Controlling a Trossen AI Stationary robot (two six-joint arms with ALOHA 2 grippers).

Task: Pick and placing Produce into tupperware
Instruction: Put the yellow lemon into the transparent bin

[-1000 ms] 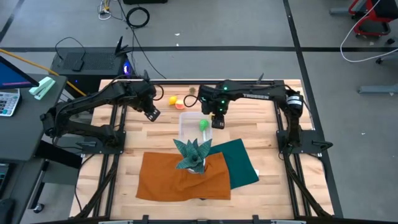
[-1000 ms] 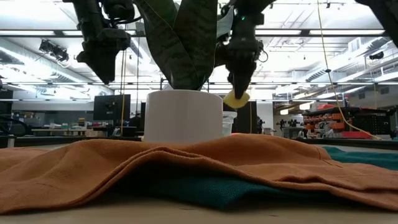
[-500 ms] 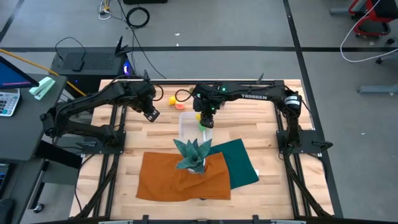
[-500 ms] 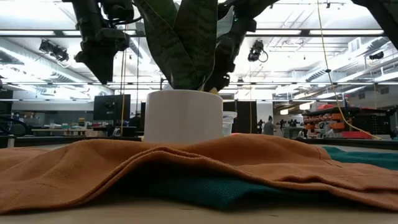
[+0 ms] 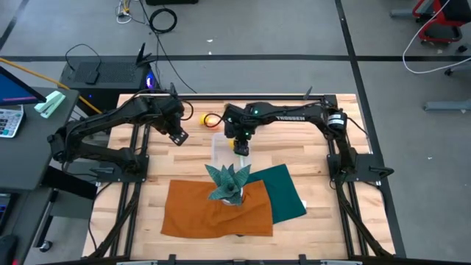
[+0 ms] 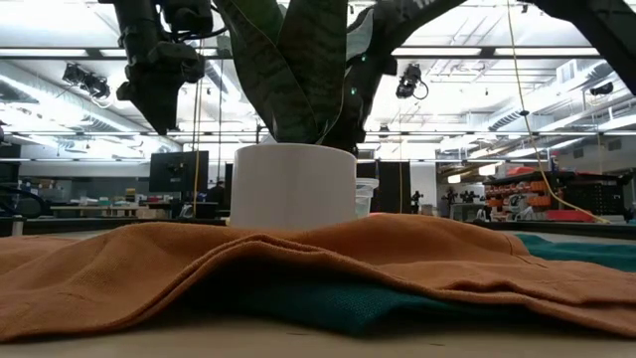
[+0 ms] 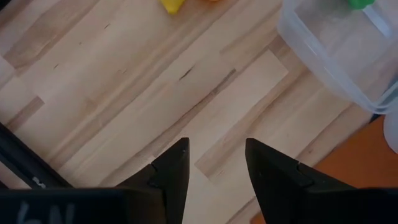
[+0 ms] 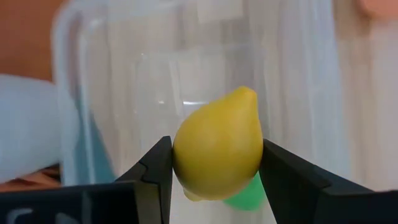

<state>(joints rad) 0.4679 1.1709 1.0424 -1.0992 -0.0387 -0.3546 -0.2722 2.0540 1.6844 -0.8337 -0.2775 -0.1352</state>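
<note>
1. Your table (image 5: 309, 140) carries an orange cloth (image 5: 213, 210), a teal cloth (image 5: 283, 190) and a potted plant (image 5: 228, 180).
2. Your clear tub (image 8: 186, 74) sits just behind the plant, with a green piece (image 8: 242, 193) inside.
3. Your right gripper (image 8: 214, 163) hangs over the tub, fingers clamped on a lemon (image 8: 217, 152).
4. Your left gripper (image 7: 214, 165) hovers beside the tub, fingers apart and empty.
5. A yellow piece (image 7: 171, 6) lies on the wood behind the tub.

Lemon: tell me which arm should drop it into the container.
Right. Its gripper holds the lemon over the container. The left gripper is open, beside the container.
</note>
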